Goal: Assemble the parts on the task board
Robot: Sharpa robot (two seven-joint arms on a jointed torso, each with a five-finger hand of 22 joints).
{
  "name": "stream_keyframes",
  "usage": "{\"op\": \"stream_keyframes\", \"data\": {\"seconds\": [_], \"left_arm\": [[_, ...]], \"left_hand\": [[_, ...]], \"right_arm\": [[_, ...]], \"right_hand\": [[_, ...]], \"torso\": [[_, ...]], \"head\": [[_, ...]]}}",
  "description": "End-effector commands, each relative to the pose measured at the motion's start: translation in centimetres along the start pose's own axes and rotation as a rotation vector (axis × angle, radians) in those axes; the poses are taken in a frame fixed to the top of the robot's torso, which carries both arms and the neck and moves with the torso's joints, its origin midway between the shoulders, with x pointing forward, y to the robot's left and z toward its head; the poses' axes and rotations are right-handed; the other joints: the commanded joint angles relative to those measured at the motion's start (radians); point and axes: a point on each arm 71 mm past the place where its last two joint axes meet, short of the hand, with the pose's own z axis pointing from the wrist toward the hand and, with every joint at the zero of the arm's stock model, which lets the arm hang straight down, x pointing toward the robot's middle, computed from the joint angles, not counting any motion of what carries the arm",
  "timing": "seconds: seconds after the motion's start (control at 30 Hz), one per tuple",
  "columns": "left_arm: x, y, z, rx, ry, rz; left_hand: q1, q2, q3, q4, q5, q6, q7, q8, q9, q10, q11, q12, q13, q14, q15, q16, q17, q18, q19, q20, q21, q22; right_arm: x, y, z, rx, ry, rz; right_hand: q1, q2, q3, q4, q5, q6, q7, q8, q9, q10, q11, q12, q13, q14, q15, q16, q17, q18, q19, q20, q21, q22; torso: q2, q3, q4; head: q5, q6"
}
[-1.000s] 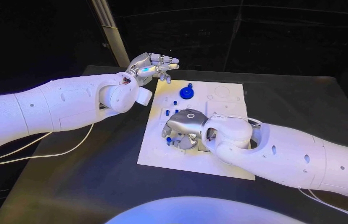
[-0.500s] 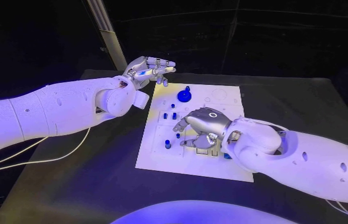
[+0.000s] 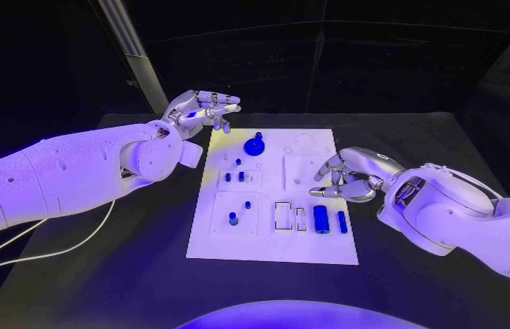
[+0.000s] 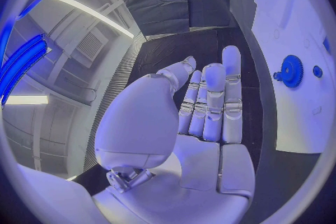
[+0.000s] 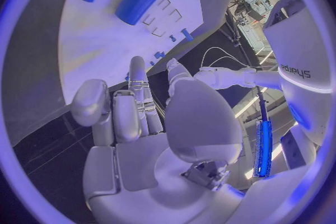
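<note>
- The left hand [image 3: 200,112] hovers off the far left corner of the task board [image 3: 271,251], above the black worktop [image 3: 127,270]. Its fingers [image 4: 210,98] lie pressed side by side, curved loosely, with nothing in them. Their tips touch nothing.
- On the board, a round blue gear-like part [image 3: 254,147] stands near the far edge; its teeth are too small to make out from above, though the left wrist view shows it plainly.
- Small blue pegs [image 3: 233,176] sit left of the board's middle; their exact seats are hard to tell.
- Two blue bars [image 3: 321,219] lie side by side near the board's right edge, beside outlined slots.
- The right hand [image 3: 346,177] hangs over the board's right edge, its fingers curled in, holding nothing.
- A second ago this hand covered the board's near middle, hiding the slots and bars; it has since drawn back to the right and they lie exposed.
- The left hand keeps much the same pose as before.
</note>
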Motion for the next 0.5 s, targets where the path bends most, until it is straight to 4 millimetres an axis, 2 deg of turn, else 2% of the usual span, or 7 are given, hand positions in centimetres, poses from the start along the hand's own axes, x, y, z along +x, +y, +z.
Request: {"op": "stream_keyframes", "data": {"seconds": [0.03, 0.2, 0.37, 0.5], "left_arm": [[0.2, -0.2, 0.0, 0.006, 0.009, -0.008], [0.1, -0.2, -0.1, 0.006, 0.009, -0.008], [0.0, -0.2, -0.2, 0.005, 0.006, -0.008], [-0.1, -0.2, -0.3, 0.005, 0.005, -0.008]], "left_hand": [[0.003, 0.009, -0.004, -0.001, -0.001, -0.005, 0.001, 0.005, -0.001, -0.002, 0.003, 0.001, 0.0, -0.008, -0.001, -0.006, -0.001, 0.007, -0.008, 0.001, -0.006, -0.001], [0.003, 0.009, -0.004, -0.001, -0.001, -0.005, 0.001, 0.005, -0.001, -0.002, 0.003, 0.001, 0.0, -0.008, -0.001, -0.006, -0.001, 0.007, -0.008, 0.001, -0.006, -0.001], [0.003, 0.009, -0.004, -0.001, -0.001, -0.005, 0.001, 0.005, -0.001, -0.002, 0.003, 0.001, 0.0, -0.008, -0.001, -0.006, -0.001, 0.007, -0.008, 0.001, -0.006, -0.001], [0.003, 0.009, -0.004, -0.001, -0.001, -0.005, 0.001, 0.005, -0.001, -0.002, 0.003, 0.001, 0.0, -0.008, -0.001, -0.006, -0.001, 0.007, -0.008, 0.001, -0.006, -0.001]], "right_arm": [[0.3, -1.1, -0.5, 0.169, 0.059, -0.009], [0.8, -1.8, -1.1, 0.242, 0.115, -0.051], [1.9, -1.8, -1.2, 0.263, 0.161, -0.067], [2.6, -1.6, -1.1, 0.271, 0.192, -0.08]], "right_hand": [[0.006, 0.008, -0.043, 0.041, -0.005, -0.009, 0.0, 0.021, 0.009, 0.001, -0.002, 0.118, 0.145, 0.04, -0.008, 0.017, 0.028, -0.014, 0.013, 0.001, 0.025, 0.04], [-0.029, 0.032, -0.108, 0.046, -0.01, -0.023, 0.0, 0.052, 0.024, 0.013, -0.004, 0.251, 0.319, 0.046, -0.009, 0.045, 0.074, -0.023, 0.027, 0.001, 0.06, 0.094], [-0.052, 0.038, -0.138, 0.047, -0.02, -0.027, -0.002, 0.069, 0.034, 0.037, -0.005, 0.332, 0.419, 0.051, -0.008, 0.065, 0.112, -0.026, 0.033, 0.0, 0.076, 0.119], [-0.064, 0.038, -0.152, 0.048, -0.024, -0.031, -0.003, 0.078, 0.041, 0.046, -0.005, 0.368, 0.465, 0.052, -0.008, 0.071, 0.123, -0.027, 0.033, 0.0, 0.079, 0.124]], "torso": [[-0.002, -0.0005, -0.008], [-0.002, -0.0009, -0.0062], [-0.001, 0.0, -0.0055], [-0.002, -0.0007, -0.0031]], "head": [[-0.009, 0.0], [-0.017, -0.001], [-0.016, -0.001], [-0.017, -0.002]]}}
